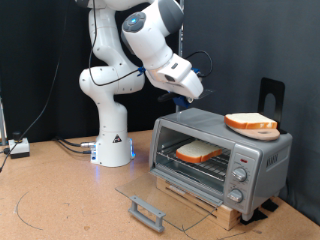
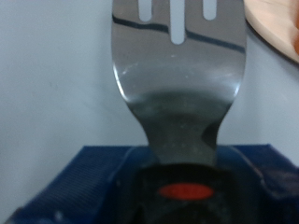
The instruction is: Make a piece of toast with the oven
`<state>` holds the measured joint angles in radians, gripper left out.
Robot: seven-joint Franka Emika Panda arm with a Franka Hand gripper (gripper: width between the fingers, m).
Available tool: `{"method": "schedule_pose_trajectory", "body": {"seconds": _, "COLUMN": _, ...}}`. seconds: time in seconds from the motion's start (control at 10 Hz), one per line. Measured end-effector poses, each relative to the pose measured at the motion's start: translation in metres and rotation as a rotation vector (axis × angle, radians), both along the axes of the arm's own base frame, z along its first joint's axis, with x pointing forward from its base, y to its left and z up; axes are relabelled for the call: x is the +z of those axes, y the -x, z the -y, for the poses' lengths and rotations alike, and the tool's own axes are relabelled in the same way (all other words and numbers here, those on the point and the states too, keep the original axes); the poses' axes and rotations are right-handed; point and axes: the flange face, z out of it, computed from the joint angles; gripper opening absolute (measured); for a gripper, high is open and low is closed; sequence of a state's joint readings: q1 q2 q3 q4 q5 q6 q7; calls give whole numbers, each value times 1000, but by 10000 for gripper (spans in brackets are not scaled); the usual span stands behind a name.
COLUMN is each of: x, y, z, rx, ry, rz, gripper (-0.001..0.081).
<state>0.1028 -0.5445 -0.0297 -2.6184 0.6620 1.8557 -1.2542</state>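
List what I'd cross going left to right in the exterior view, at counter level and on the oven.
Robot base → open glass door → piece of toast on the rack inside the oven → second bread slice on the oven's roof → knob panel. The tool hangs above the oven.

toast (image 1: 198, 152) on rack, oven (image 1: 222, 160) door open

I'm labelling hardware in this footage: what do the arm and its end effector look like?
The arm is glossy white with rounded segments and dark grey joint bands, on a white base with cables trailing from it. The end effector is white with dark parts and blue padding; in the wrist view that padding is dark blue.
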Motion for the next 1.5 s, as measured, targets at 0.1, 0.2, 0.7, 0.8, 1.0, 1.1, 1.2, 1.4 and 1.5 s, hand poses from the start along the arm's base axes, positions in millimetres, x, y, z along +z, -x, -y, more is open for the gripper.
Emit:
{"method": "schedule_pose_trajectory", "body": {"seconds": 0.1, "x": 0, "y": 6, "z": -14, "rx": 11, "ry": 13, "rz": 2, "gripper": 405}}
{"method": "schedule_pose_trajectory", "body": {"seconds": 0.2, "x": -1, "y": 14, "z": -28, "rx": 12, "ry": 26, "rz": 5, "gripper": 405}}
{"method": "schedule_pose_trajectory", "body": {"seconds": 0.7, "x": -26, "y": 28, "z": -54, "rx": -73, "ry": 114, "rz": 37, "gripper": 405}}
{"method": "schedule_pose_trajectory", "body": {"seconds": 0.8, "x": -34, "y": 28, "z": -55, "rx": -84, "ry": 125, "rz": 36, "gripper": 405}}
{"method": "schedule_pose_trajectory", "body": {"seconds": 1.0, "x": -47, "y": 27, "z": -57, "rx": -92, "ry": 115, "rz": 16, "gripper": 405}}
{"method": "schedule_pose_trajectory", "body": {"seconds": 1.1, "x": -50, "y": 27, "z": -60, "rx": -81, "ry": 98, "rz": 21, "gripper": 405}}
{"method": "schedule_pose_trajectory", "body": {"seconds": 1.2, "x": -51, "y": 27, "z": -63, "rx": -66, "ry": 79, "rz": 30, "gripper": 405}}
{"method": "schedule_pose_trajectory", "body": {"seconds": 1.4, "x": -49, "y": 29, "z": -69, "rx": -27, "ry": 46, "rz": 57, "gripper": 405}}
{"method": "schedule_pose_trajectory", "body": {"seconds": 1.5, "x": -48, "y": 29, "z": -71, "rx": -14, "ry": 41, "rz": 67, "gripper": 405}}
